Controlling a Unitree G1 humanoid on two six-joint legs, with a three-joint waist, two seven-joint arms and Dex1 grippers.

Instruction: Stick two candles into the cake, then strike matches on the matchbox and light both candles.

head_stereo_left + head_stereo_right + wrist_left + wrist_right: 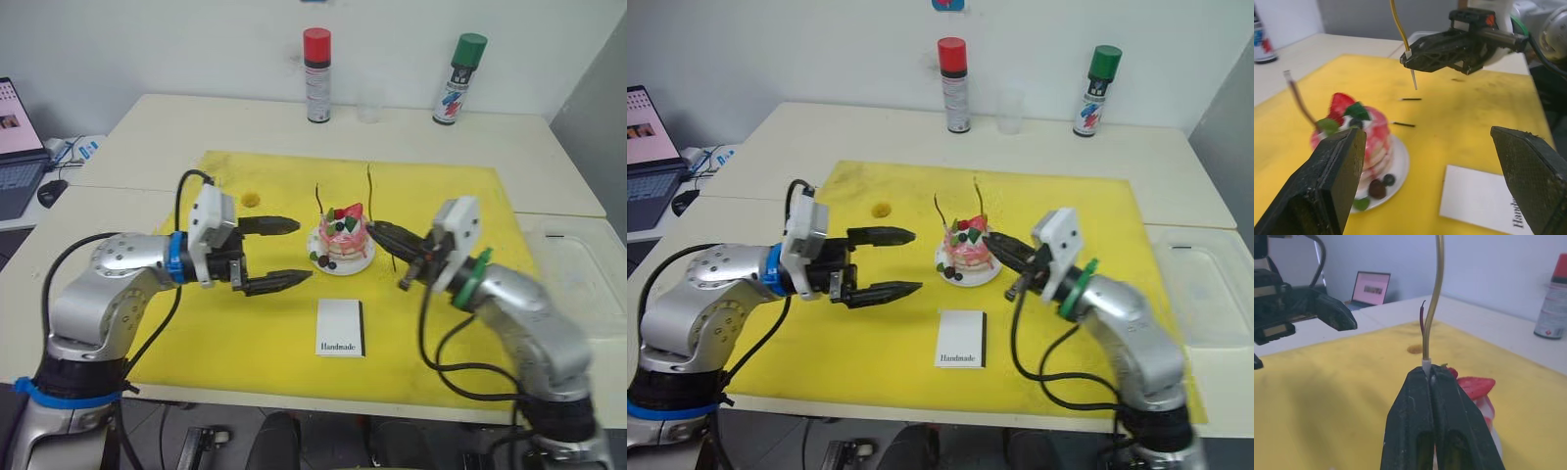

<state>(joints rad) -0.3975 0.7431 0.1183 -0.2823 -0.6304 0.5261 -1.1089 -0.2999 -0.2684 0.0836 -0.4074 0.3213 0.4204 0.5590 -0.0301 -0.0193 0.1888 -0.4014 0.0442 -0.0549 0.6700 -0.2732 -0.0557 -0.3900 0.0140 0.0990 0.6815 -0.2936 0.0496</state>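
- Yellow mat (245,343) covers the table in the head views. The left gripper (284,255) hangs wide apart and empty, beside the cake (343,238). One candle (319,199) stands in the cake. The matchbox (341,327) lies nearer the robot.
- Left wrist view: the right gripper (1411,58) pinches the second candle (1397,22) upright above the mat; its top is cut off. Two matches (1403,124) lie beyond the cake.
- Right wrist view: the fingers (1420,426) are clamped together on that candle's white base.
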